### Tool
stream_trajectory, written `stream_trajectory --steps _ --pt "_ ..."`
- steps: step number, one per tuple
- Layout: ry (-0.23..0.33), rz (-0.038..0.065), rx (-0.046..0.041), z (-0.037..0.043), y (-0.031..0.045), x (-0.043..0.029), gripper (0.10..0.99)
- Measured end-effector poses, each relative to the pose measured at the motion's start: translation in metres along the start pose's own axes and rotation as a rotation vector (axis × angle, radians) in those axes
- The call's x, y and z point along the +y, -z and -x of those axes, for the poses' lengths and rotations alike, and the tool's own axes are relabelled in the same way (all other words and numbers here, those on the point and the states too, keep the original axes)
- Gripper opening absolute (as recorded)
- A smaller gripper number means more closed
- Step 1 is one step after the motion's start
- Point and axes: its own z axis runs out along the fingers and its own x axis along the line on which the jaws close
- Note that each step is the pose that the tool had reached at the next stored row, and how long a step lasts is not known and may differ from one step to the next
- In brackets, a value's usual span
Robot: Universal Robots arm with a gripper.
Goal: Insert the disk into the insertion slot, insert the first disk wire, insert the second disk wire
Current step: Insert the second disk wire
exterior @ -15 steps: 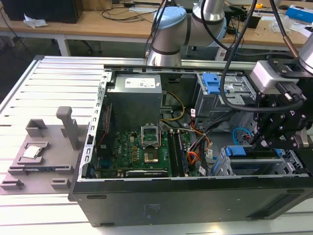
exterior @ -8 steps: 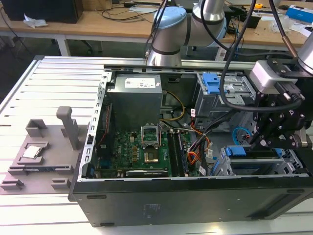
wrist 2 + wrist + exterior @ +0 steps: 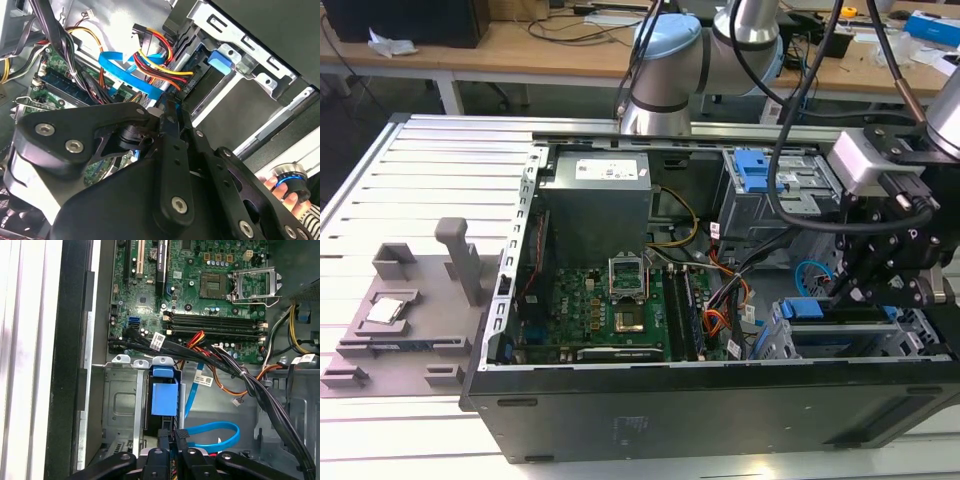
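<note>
The claw has its fingers drawn together just off the end of the disk; whether a plug is pinched between them I cannot tell. The blue wire loops close beside the tips and the black bundle crosses nearby, so either could likely snag, and a plug pushed off line could bend. The disk sits in the slot, its blue end facing the board and its long axis running away from the board into the bay.
</note>
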Motion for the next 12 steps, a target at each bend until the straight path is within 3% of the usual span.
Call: stream_trajectory --steps 6,8,10,12 --pt "0.000 0.000 -0.0006 -0.0004 -0.0006 0.0000 0.161" --pt "0.000 0.000 -0.0012 -0.0004 -0.0008 -0.0001 0.239" --pt "0.000 0.000 -0.0008 -0.0005 -0.0007 0.0000 0.239" --pt "0.000 0.000 -0.0007 -0.0004 0.0049 0.0003 0.239"
